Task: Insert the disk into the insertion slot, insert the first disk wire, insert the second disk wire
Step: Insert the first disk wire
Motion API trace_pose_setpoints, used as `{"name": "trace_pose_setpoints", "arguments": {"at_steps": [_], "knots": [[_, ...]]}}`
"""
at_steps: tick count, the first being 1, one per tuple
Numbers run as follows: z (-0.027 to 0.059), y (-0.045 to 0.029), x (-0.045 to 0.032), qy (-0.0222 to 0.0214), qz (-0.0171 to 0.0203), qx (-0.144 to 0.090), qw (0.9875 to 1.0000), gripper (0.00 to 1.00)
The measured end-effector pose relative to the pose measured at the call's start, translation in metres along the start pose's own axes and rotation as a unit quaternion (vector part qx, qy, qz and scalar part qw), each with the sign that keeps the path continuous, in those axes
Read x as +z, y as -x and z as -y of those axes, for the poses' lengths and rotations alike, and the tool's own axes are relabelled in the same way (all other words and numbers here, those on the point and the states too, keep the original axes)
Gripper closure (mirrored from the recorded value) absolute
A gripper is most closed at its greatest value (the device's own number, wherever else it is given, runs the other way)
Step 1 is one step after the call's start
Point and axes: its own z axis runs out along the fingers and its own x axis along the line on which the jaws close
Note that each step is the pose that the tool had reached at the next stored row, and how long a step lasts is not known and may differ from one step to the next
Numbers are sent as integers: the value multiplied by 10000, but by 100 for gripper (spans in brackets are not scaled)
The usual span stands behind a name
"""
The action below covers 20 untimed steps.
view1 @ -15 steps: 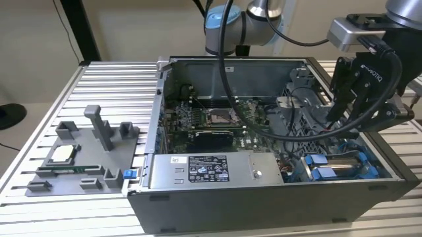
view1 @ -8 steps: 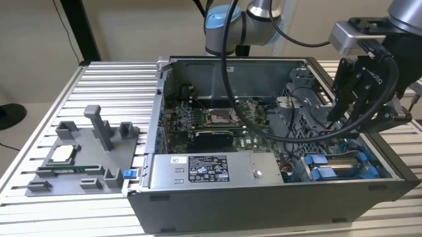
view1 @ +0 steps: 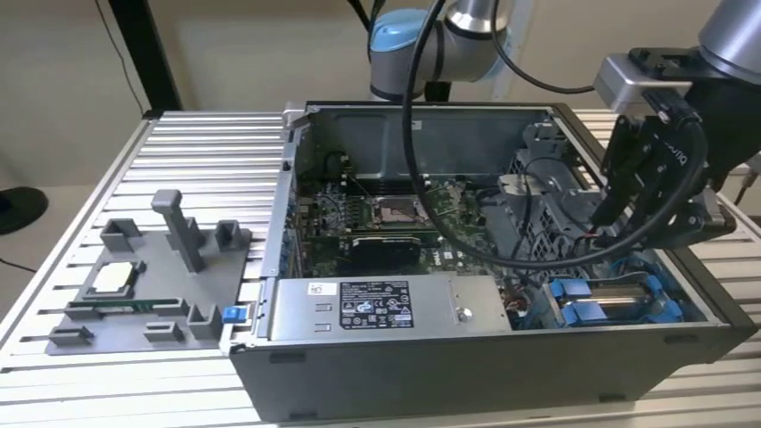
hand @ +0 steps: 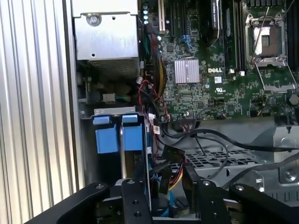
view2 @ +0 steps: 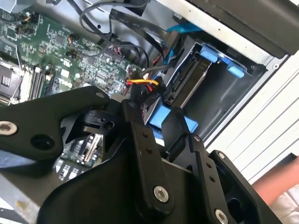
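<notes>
Exterior view's right, near corner of case (view1: pixel 476 379): disk (view1: pixel 621 292) sits in slot (view2: pixel 219 100). Tool (hand: pixel 163 176) is at a wire plug (hand: pixel 169 163) beside it; gripper is open. If skewed, plug may jam against disk's port.

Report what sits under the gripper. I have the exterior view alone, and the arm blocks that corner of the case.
Observer: In the second wrist view, the disk sits inside the insertion slot, with blue clips at its far end.
Operator: Now the wires.
Observer: In the first wrist view, a black connector with yellow and red wires lies right at the gripper.
Operator: Name what else lies nearby.
Observer: In the first wrist view, black cables run over the perforated grey cage.
</notes>
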Motion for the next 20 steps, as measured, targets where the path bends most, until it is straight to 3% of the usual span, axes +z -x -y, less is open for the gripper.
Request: {"name": "trace_pose_setpoints", "arguments": {"at_steps": [3, 10, 20], "knots": [[33, 1, 31, 0, 53, 60, 10000, 0], [64, 1, 73, -6, 131, 241, 9996, 0], [65, -4, 75, -9, 134, 276, 9995, 0]]}}
